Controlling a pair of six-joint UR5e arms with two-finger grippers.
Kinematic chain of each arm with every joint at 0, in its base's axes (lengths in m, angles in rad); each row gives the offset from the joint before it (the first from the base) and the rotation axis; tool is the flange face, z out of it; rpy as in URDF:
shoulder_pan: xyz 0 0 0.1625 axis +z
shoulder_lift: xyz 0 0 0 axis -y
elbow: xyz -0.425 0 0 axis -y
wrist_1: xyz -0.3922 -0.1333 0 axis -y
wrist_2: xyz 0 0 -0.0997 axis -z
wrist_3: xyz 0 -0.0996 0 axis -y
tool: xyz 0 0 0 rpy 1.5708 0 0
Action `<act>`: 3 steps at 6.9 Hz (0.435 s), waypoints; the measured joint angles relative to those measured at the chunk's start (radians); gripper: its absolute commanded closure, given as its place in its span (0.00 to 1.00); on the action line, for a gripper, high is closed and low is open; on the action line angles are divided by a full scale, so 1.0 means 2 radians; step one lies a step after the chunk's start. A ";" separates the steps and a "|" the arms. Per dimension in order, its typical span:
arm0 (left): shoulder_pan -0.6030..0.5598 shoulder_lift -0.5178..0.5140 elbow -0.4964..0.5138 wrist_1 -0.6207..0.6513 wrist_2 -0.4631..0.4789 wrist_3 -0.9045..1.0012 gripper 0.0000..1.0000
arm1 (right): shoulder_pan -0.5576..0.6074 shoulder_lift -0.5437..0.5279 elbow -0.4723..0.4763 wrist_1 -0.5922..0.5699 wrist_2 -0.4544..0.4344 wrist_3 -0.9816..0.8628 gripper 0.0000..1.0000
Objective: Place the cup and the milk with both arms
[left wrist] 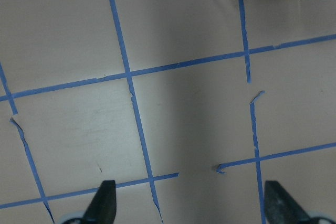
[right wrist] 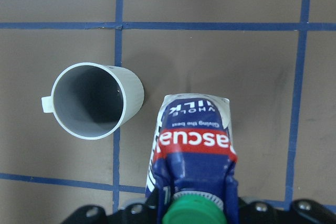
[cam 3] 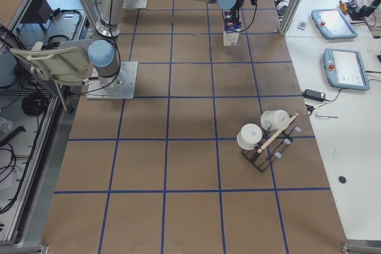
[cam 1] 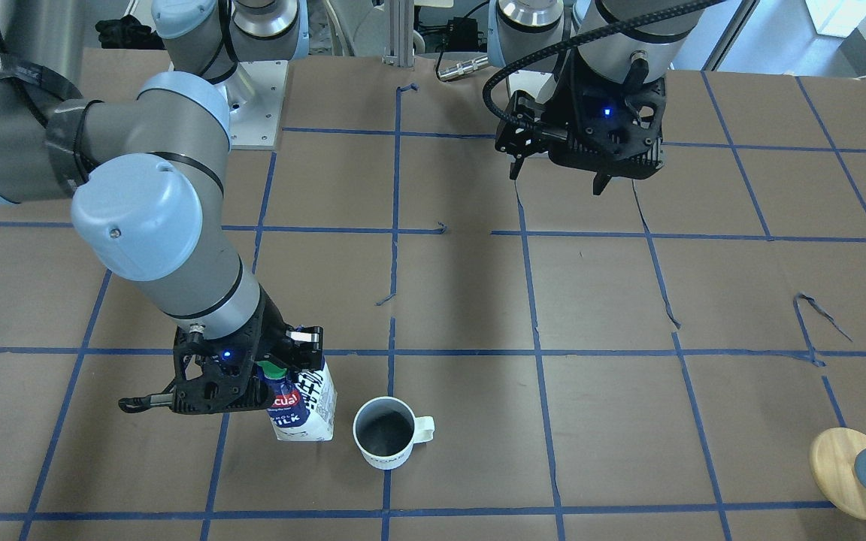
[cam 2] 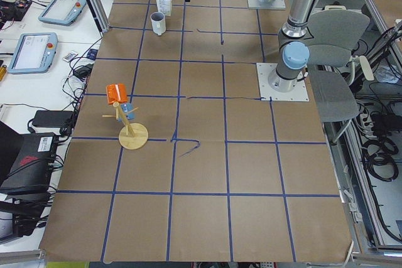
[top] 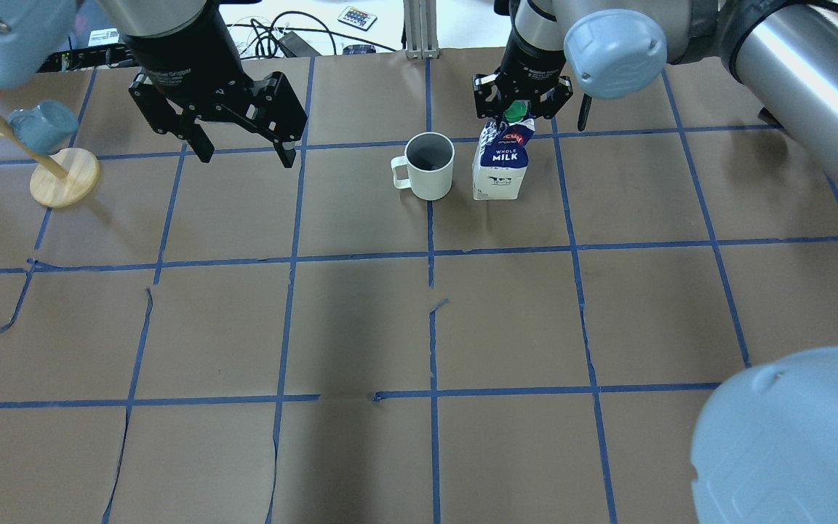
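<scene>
— Overhead exterior: how did the cup [top: 430,178] and the milk [top: 499,171] sit?
— Both were upright at the table's [top: 419,327] far half, the cup standing on it and the milk held just above it, just apart. The cup's handle pointed to the robot's left, and the milk's cap pointed up. A wooden stand [top: 64,177] stood well off leftward.
— And the arms?
— The right gripper [top: 517,109] reached down, jaws clamped on the milk's top. The left gripper [top: 246,159] hovered, jaws wide.

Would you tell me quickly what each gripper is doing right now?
Left gripper: open, empty.
Right gripper: closed on the top of the dark blue and white milk carton.
</scene>
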 measured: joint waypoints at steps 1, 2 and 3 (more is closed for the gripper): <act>0.004 0.018 -0.022 0.015 0.000 0.000 0.00 | 0.009 0.010 -0.001 -0.020 0.000 0.007 0.83; 0.009 0.031 -0.042 0.047 0.001 0.002 0.00 | 0.014 0.020 -0.001 -0.038 0.000 0.011 0.83; 0.018 0.035 -0.052 0.084 0.002 0.002 0.00 | 0.015 0.027 -0.003 -0.047 0.000 0.016 0.83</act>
